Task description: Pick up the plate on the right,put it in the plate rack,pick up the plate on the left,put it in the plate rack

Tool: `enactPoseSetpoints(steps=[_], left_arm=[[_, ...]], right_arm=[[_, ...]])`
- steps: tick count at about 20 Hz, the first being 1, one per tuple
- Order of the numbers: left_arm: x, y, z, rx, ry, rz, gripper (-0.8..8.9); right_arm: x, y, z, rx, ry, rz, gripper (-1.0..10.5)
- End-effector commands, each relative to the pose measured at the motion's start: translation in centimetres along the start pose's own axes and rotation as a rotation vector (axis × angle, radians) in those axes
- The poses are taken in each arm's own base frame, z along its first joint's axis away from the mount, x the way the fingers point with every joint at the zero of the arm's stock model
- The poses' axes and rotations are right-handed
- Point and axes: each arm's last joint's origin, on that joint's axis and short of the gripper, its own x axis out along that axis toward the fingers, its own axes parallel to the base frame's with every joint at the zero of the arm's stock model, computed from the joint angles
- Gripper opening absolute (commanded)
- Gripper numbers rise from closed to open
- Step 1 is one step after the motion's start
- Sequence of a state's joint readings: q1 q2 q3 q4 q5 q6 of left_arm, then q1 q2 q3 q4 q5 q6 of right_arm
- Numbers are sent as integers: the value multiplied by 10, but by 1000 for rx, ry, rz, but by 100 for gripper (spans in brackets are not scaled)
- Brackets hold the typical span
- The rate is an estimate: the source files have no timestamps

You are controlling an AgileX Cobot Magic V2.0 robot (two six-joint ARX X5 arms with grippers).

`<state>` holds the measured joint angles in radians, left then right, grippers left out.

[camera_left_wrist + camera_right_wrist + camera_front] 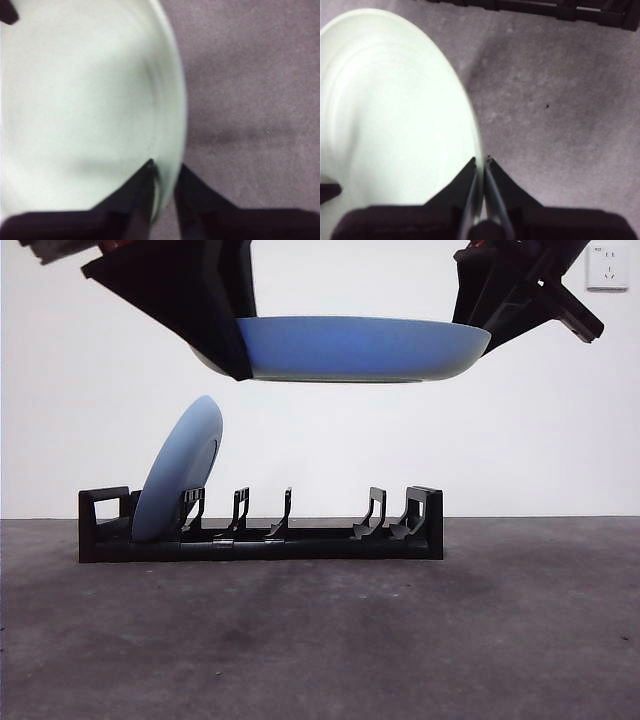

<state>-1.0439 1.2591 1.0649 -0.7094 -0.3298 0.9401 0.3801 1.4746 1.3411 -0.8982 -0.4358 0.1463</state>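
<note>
1. Two hands hold one blue plate (pixel 360 348) level in the air above the plate rack (pixel 262 530); it touches neither the rack nor the table (pixel 320 640).
2. On the left of the front view, one dark hand (pixel 222 352) grips the plate's rim. The front view alone does not say which arm this is.
3. The left wrist view shows the left hand (pixel 164 175) with its jaws closed to a narrow gap on the pale rim of the plate (pixel 85 110), one jaw over the face and one outside the edge.
4. Below, at the rack's left end, a second blue plate (pixel 180 480) stands in a slot, leaning to the right.
5. The remaining rack slots to the right hold nothing.
6. On the right, the other dark hand (pixel 478 335) meets the held plate's opposite rim.
7. The right wrist view shows the right hand (pixel 482 167) nipped almost closed on the rim of the plate (pixel 390 110), with part of the rack (pixel 545 7) across the table beyond.
</note>
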Motion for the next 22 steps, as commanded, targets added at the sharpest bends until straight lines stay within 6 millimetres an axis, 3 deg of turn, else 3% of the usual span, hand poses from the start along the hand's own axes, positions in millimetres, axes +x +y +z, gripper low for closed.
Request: enactPoseSetpoints(steps=[1,13,19,22], left_arm=[[1,-2,1,-1,-16,-18,24],[1,-3,1,-13,-28,-38,-9],[1,-4,3,-39,-77,-77,-9],[1,-5,4,-50,-116,-107,-8]], right_arm=[[-3,3,0,-14,-6,29,-12],[-3,4,1,-19,-10,28,14],[-7,6,3,-43,-42,33,315],[-16,11,6,-65,-77,36,324]])
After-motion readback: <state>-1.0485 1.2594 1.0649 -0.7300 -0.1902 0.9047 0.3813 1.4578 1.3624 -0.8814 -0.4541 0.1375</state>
